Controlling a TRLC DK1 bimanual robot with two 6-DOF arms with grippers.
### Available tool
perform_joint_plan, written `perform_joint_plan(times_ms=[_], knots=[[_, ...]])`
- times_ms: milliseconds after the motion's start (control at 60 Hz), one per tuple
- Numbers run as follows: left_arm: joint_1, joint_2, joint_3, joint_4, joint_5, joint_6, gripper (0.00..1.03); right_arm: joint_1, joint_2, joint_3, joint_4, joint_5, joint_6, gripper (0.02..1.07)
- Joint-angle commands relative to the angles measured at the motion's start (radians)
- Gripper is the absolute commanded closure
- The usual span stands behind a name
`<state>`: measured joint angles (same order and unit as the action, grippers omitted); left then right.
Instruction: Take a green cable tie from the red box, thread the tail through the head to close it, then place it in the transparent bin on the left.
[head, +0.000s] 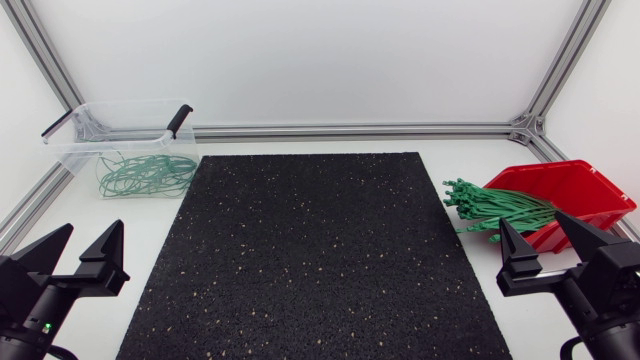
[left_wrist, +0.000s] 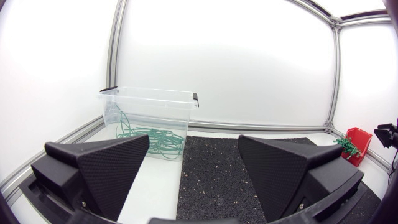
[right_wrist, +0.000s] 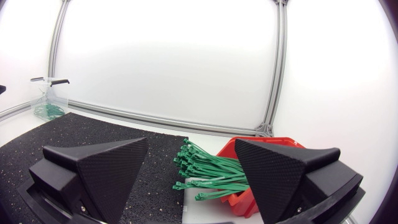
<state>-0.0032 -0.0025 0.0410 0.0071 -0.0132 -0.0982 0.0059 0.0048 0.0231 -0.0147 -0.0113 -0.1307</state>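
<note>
A table seen from above carries 1 black speckled mat at its centre, with 2 robot arms at the near edge.

The left gripper hovers beside the mat's left side, its 2 wedge fingers spread wide with nothing between them. The right gripper is by the mat's right side, fingers equally far apart and holding nothing.

1 red box sits to the right of the mat, just ahead of the right gripper. A bundle of green cable ties lies in it, their heads sticking out over the box's rim toward the mat; there are too many, packed too tightly, to count.

1 transparent bin stands at the far left corner, beyond the left gripper, with 2 black clips on its rim. Inside lie closed tie loops, tangled so that their number cannot be made out.

Only the head view shows both grippers whole. The left wrist view shows the bin close ahead and the red box tiny in the distance. The right wrist view shows the ties fanned out ahead between its fingers, 1 finger hiding part of the box, and the bin small and far off.
</note>
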Motion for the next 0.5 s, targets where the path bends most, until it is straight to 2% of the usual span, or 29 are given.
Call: perform_joint_plan(times_ms=[0, 483], knots=[[-0.006, -0.008, -0.039, -0.016, -0.005, -0.015, 0.04, 0.006, -0.011, -0.023, 0.007, -0.001, 0.02, 0.05], [-0.006, -0.008, -0.039, -0.016, -0.005, -0.015, 0.04, 0.005, -0.011, -0.022, 0.015, 0.01, 0.022, 0.05]])
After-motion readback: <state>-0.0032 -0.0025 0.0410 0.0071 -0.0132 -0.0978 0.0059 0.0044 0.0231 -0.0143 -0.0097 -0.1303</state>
